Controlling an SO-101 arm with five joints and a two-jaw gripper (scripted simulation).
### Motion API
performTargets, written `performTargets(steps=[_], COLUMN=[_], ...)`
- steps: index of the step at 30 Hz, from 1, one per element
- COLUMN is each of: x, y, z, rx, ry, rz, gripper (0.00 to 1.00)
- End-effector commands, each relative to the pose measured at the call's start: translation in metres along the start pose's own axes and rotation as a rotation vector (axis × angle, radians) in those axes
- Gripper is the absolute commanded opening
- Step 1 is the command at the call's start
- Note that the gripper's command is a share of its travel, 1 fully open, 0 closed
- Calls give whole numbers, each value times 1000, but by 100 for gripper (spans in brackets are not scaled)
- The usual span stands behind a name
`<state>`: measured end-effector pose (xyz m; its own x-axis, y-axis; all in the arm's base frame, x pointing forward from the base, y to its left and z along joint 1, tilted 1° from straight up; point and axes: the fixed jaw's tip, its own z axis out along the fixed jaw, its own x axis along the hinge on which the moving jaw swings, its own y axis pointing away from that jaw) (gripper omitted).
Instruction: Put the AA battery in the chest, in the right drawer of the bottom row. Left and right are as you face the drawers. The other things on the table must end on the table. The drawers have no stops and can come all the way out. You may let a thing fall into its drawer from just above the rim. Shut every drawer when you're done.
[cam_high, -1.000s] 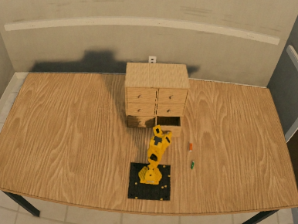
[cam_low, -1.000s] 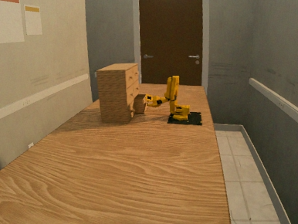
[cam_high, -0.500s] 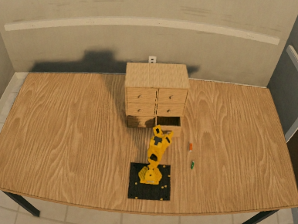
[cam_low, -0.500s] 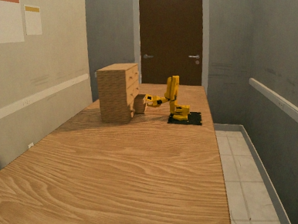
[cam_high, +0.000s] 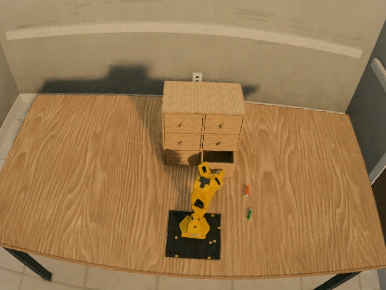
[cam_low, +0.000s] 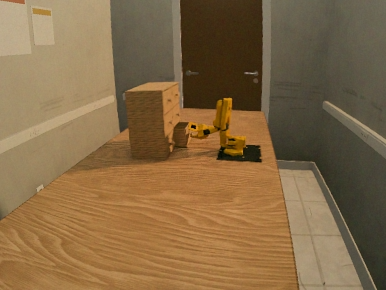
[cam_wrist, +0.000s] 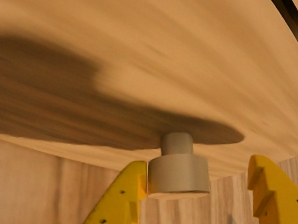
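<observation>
- A wood-grain table (cam_high: 100, 175) (cam_low: 175, 225) (cam_wrist: 45, 172) carries everything here, with the wall running behind its far edge.
- The wooden chest (cam_high: 203, 97) (cam_low: 146, 120) stands upright near that edge, with three rows of two drawers. The upper four and the bottom left one are closed.
- The yellow arm (cam_high: 201, 195) (cam_low: 223, 117) faces the chest and reaches low, toward the bottom row.
- Its black base plate (cam_high: 175, 250) (cam_low: 254, 156) lies flat on the table, in front of the chest and apart from it.
- The right drawer of the bottom row (cam_high: 228, 171) (cam_low: 181, 135) (cam_wrist: 150, 75) is pulled out, still in its opening, and its dark inside shows from above. From this height I cannot tell what, if anything, lies in it.
- The gripper (cam_high: 212, 169) (cam_low: 192, 127) (cam_wrist: 200, 162) is at that drawer's front, partly open and gripping nothing.
- The drawer's round knob (cam_wrist: 178, 174) sits between the fingers, right beside or touching one, with a clear gap to the other.
- A small orange piece with a pale end (cam_high: 247, 190) lies on the table, right of the arm.
- A small green piece (cam_high: 249, 213) lies near it, closer to the table's front edge. Which of these two is the AA battery, I cannot tell; both are outside the chest.
</observation>
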<state>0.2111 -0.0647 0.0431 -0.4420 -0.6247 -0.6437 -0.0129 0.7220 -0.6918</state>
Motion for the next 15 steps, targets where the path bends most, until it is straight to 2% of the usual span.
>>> performTargets(steps=[1,15], x=[-1,-1], y=[0,0], z=[0,1], rx=[2,-4], ry=[-2,3], rz=[1,10], gripper=[21,21])
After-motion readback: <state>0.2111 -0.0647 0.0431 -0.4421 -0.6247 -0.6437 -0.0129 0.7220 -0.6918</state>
